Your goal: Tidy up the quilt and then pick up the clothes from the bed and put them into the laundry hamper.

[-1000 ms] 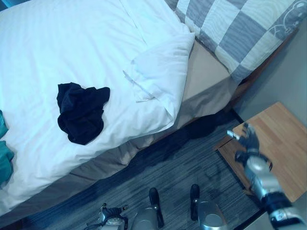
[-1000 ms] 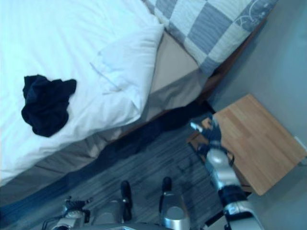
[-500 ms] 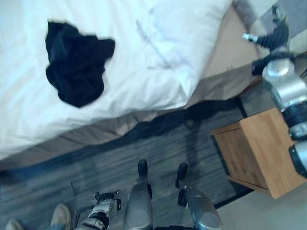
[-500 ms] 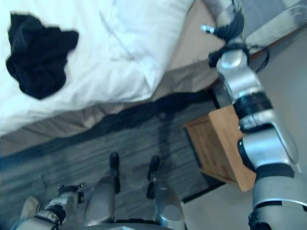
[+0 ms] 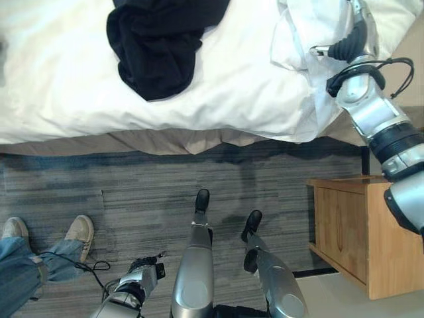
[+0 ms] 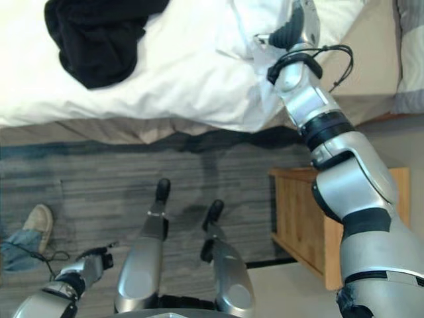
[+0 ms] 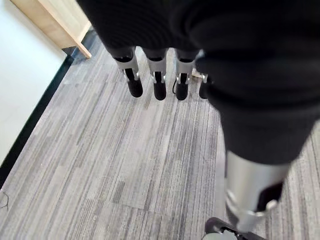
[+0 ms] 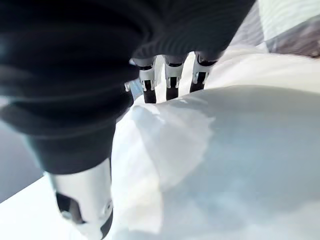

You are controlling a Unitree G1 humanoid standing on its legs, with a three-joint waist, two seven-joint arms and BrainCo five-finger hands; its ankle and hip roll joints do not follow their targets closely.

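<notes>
Our right hand (image 5: 350, 45) hovers over the folded-back corner of the white quilt (image 5: 291, 40), fingers (image 8: 171, 80) straight and holding nothing, placed to take that fold. The black clothes (image 5: 159, 46) lie on the bed (untouched). Our left hand (image 5: 144, 278) hangs relaxed near the floor.

A second ago the right hand (image 5: 351, 41) hung low by the wooden nightstand (image 5: 371, 232); it has since risen and reached over the folded-back corner of the white quilt (image 5: 298, 40) — fingers straight and spread above the cloth. The camera has swung too, so the black clothes (image 5: 159, 40) sit higher in view, and a person's shoes (image 5: 73, 232) have come in at the lower left.
</notes>
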